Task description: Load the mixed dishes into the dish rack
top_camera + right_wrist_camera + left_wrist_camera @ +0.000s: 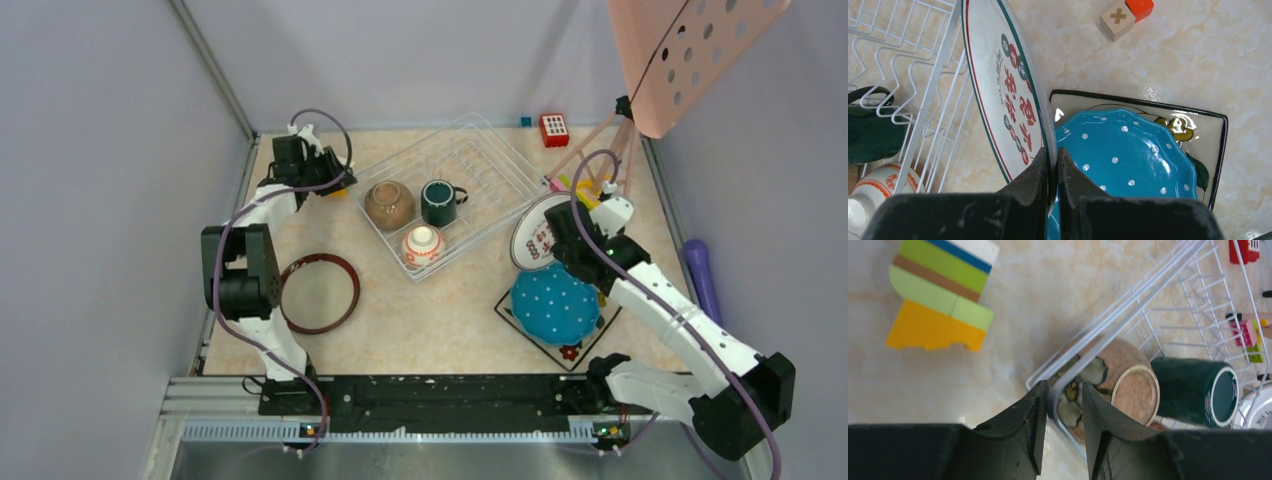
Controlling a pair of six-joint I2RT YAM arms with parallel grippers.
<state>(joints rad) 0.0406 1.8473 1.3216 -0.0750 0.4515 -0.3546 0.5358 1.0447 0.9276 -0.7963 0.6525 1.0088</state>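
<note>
Toward the near right corner of the desk point(440, 320), the blue white-dotted plate point(555, 303) is seen lying on the black-rimmed cream square plate point(1210, 145). Toward the near left, the dark red-rimmed round plate point(320, 293) is laid flat, well apart from them.

Just beyond the stacked pair, the white plate with red characters point(1008, 90) is held tilted on edge beside the dish rack point(480, 150), its rim pinched by the right claw point(1052, 152), whose fingers are closed tight on it.

The rack is set diagonally in the middle of the desk. Three dishes are held in its nearer half: the small orange-and-white patterned bowl point(423, 245), the brown bowl point(389, 205) and the dark green mug point(438, 202).

At the rack's left corner, the left claw point(1063, 386) is placed with its fingers apart, the rim wire between them; contact cannot be told. Toy blocks point(938, 295) are found beside it, and a red keypad toy point(554, 129) at the far edge.
</note>
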